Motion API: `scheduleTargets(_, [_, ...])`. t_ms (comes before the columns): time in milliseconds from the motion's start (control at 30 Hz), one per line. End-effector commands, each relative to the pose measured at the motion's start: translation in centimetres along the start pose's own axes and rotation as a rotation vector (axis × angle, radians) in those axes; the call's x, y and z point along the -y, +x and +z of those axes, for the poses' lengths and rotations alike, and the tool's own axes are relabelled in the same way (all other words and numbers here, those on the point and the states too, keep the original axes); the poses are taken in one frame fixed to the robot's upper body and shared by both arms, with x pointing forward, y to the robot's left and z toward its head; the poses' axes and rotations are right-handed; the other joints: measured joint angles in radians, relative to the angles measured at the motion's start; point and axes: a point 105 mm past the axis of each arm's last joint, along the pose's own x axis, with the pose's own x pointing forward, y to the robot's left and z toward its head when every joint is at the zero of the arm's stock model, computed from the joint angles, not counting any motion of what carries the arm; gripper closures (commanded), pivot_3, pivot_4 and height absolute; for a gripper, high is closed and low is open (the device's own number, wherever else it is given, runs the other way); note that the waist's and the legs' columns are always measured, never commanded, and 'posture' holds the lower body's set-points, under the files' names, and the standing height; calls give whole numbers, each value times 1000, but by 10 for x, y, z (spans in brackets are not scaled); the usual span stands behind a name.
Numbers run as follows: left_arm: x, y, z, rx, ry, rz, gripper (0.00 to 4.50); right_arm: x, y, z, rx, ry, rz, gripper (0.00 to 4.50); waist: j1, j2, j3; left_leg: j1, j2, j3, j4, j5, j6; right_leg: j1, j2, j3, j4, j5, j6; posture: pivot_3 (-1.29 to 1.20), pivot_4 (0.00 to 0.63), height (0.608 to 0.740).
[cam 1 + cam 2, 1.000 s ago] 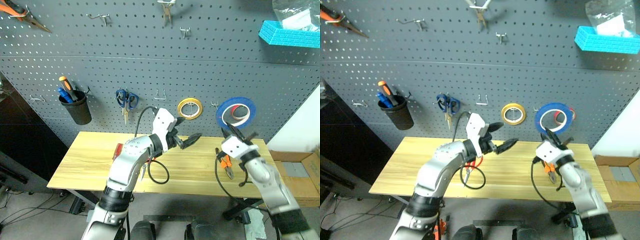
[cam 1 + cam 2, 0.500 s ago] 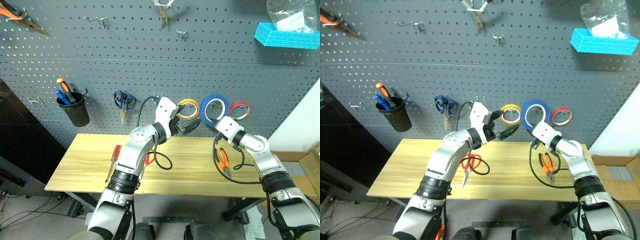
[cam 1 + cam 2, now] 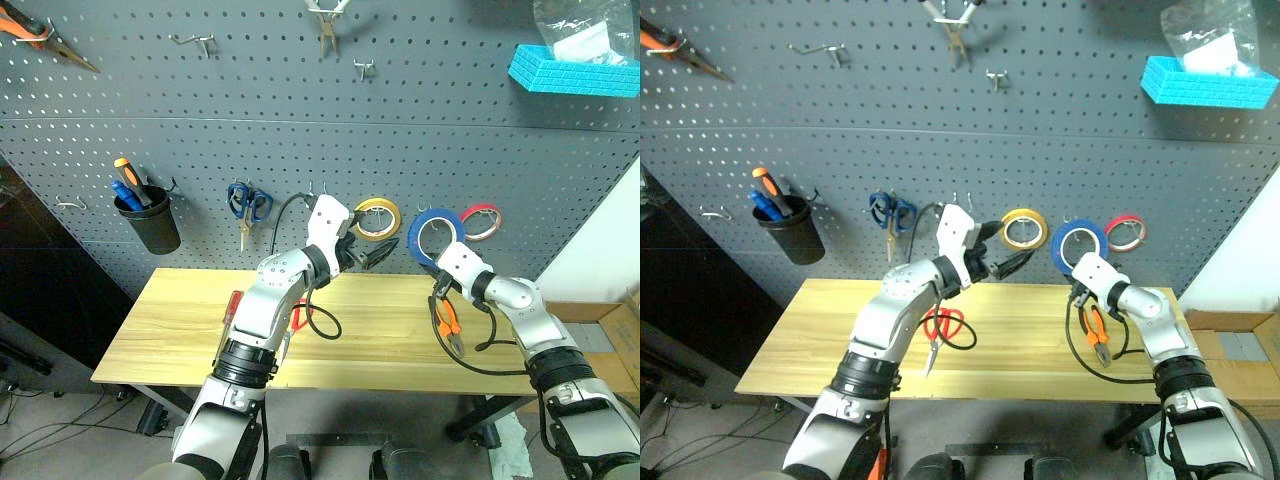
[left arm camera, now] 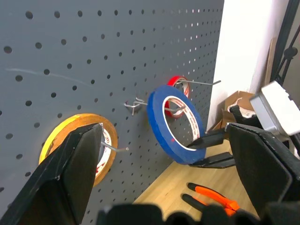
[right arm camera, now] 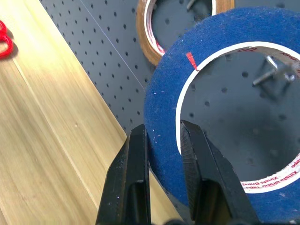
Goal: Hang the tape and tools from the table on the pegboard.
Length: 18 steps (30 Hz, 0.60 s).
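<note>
In the left eye view, the pegboard (image 3: 300, 130) is seen to take up the upper two thirds of the frame, and the table (image 3: 180, 330) lies across the lower middle, its far edge running just below centre. The blue tape (image 3: 438, 234) is hung right of centre on a hook (image 5: 274, 70), with its flat face a little off the board and its axis pointing out from the panel. It is flanked by the yellow tape ring (image 3: 378, 217) just to its left and the thin red tape ring (image 3: 482, 221) just to its right, so little free room is left on either side. The lower rim of the blue tape is gripped edgewise between the narrowly parted fingers of the right gripper (image 5: 164, 140). The left gripper (image 3: 372, 255) is held with its fingers spread wide and nothing in them, just below the yellow ring. Bare board is left between the blue-handled scissors (image 3: 248, 203) and the left gripper.

On the table, the orange-and-black pliers (image 3: 447, 325) are laid at the right, long axis running near-to-far with the handles toward the board. The red-handled screwdriver (image 3: 230, 310) is laid at the left, partly hidden by the left arm. The red-handled scissors (image 3: 938, 335) are laid at centre, blades pointing toward the near edge. The left third of the tabletop is open.
</note>
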Motion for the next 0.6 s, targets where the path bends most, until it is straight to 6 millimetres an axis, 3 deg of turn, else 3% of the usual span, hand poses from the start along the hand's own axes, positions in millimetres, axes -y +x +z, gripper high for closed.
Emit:
scheduleTargets(33, [3, 2, 16, 59, 34, -16, 0, 15, -4, 15, 47, -37, -52, 2852, 0, 0, 0, 0, 0, 0, 0, 0, 0, 0, 0, 0, 0, 0, 0, -2, 0, 740])
scheduleTargets(300, [14, 0, 9, 46, 15, -38, 0, 3, -12, 9, 26, -18, -47, 112, 2, 0, 0, 0, 0, 0, 0, 0, 0, 0, 0, 1, 0, 0, 0, 10, 0, 740])
scheduleTargets(400, [22, -4, -2, 19, -6, -48, 0, -4, -28, 2, -17, 11, -93, 52, 5, 0, 0, 0, 1, 0, 0, 0, 0, 0, 0, 1, 0, 0, 0, 20, 8, 740])
scheduleTargets(600, [53, -36, -50, -127, -70, -118, 0, -53, -76, -22, -246, 312, -41, 52, 8, -1, 7, 0, 7, 2, -2, -3, 1, -1, -4, 3, -1, -2, 0, 4, 113, 740])
